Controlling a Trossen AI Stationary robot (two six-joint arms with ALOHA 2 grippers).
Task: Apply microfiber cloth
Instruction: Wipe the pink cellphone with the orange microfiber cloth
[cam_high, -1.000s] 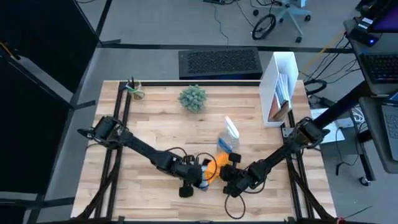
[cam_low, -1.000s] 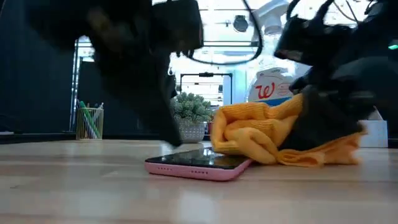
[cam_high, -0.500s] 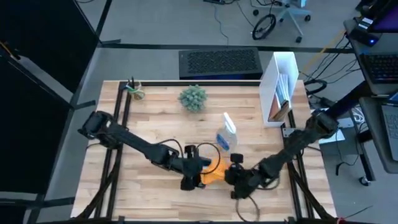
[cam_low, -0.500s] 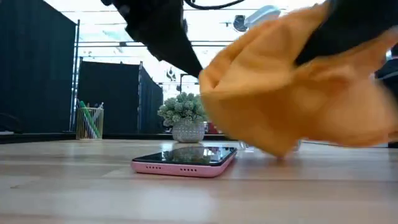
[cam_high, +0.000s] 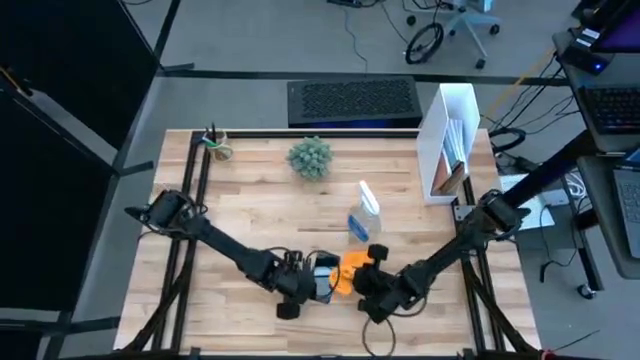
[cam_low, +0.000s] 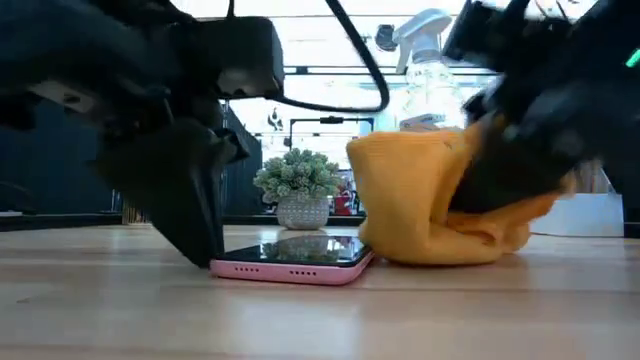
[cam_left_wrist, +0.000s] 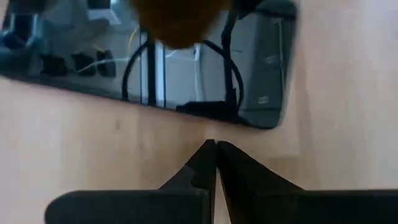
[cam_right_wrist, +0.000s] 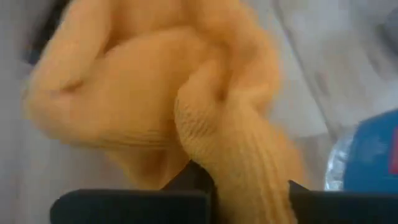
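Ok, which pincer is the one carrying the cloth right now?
The right pincer: the orange microfiber cloth is bunched between its fingers. The left pincer is shut and empty, tips by the phone.

Half a second ago the microfiber cloth (cam_low: 440, 205) hung lifted above the worktop (cam_low: 320, 310) in the right pincer (cam_low: 500, 180); now it has come back down and sits bunched on the wood, touching the near end of the phone (cam_low: 292, 260). The left pincer (cam_left_wrist: 214, 155), raised clear of the phone then, has dropped again, its closed tips resting on the worktop just beside the phone's edge.
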